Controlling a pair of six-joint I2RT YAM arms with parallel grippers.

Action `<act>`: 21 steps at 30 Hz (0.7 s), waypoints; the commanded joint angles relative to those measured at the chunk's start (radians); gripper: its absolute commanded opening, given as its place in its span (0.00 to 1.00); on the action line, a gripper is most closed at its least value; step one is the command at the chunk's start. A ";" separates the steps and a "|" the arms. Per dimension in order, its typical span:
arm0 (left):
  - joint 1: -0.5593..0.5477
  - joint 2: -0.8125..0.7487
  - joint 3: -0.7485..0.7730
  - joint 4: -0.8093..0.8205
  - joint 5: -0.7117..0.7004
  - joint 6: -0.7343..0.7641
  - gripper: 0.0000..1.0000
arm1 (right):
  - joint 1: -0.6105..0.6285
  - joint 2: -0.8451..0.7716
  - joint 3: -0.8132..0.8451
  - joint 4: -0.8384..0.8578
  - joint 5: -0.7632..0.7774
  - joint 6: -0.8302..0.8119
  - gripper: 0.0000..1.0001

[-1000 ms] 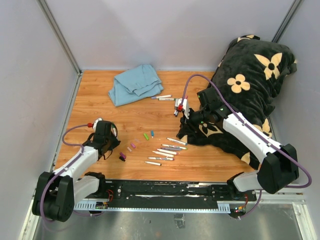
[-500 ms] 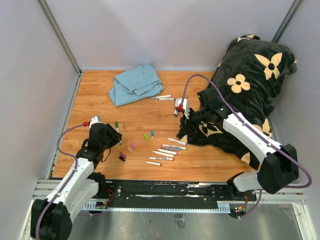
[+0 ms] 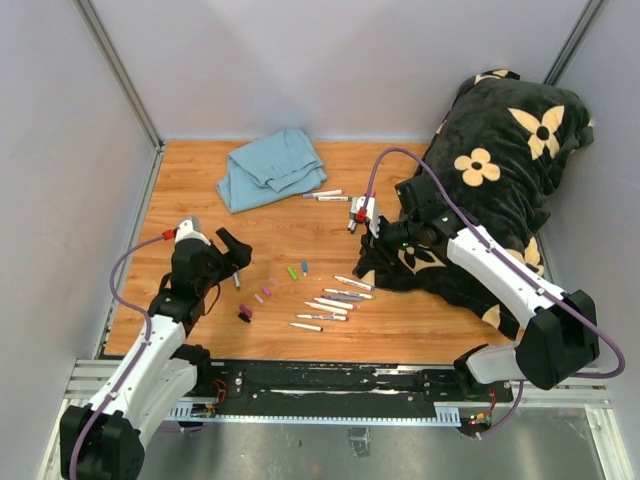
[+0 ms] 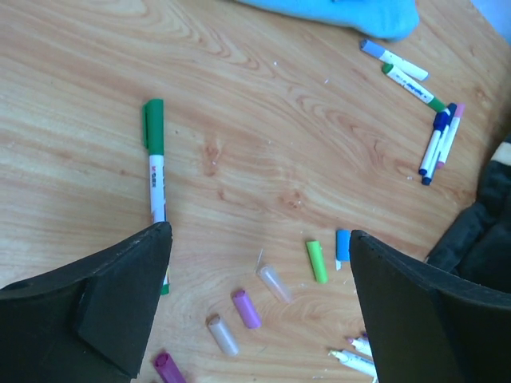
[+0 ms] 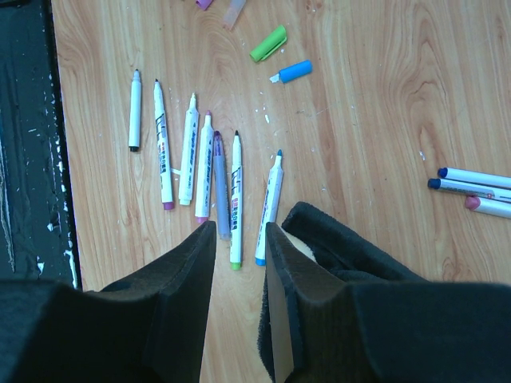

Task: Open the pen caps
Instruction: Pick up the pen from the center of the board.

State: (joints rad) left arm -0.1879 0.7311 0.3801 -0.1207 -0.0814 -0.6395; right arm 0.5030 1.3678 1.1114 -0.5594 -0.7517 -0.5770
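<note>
Several loose pen caps [image 4: 317, 261] lie on the bench [image 4: 263, 120], lower centre of the left wrist view, beneath the wide-apart, empty left end effector [image 4: 259, 235]; the right end effector [image 5: 239, 235] stands narrowly apart, gripping nothing, above uncapped markers [image 5: 188, 152]

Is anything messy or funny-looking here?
Yes. A big black flowered blanket is heaped on the right, its edge spilling toward the markers. One green marker lies alone on the left, cap still on, away from the uncapped row. Loose caps are scattered between them.
</note>
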 commanded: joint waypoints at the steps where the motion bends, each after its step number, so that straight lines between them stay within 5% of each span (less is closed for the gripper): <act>1: -0.007 0.052 0.083 0.014 -0.069 0.025 0.96 | -0.023 -0.028 -0.007 -0.016 -0.020 -0.001 0.33; 12: -0.008 0.271 0.212 -0.126 -0.227 -0.004 0.91 | -0.023 -0.026 -0.008 -0.016 -0.022 -0.001 0.33; 21: -0.008 0.431 0.274 -0.164 -0.269 0.074 0.58 | -0.023 -0.020 -0.009 -0.016 -0.020 -0.001 0.33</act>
State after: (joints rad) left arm -0.1879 1.1152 0.6109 -0.2665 -0.3035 -0.6159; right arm 0.5030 1.3647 1.1114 -0.5594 -0.7525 -0.5770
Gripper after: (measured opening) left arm 0.636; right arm 0.325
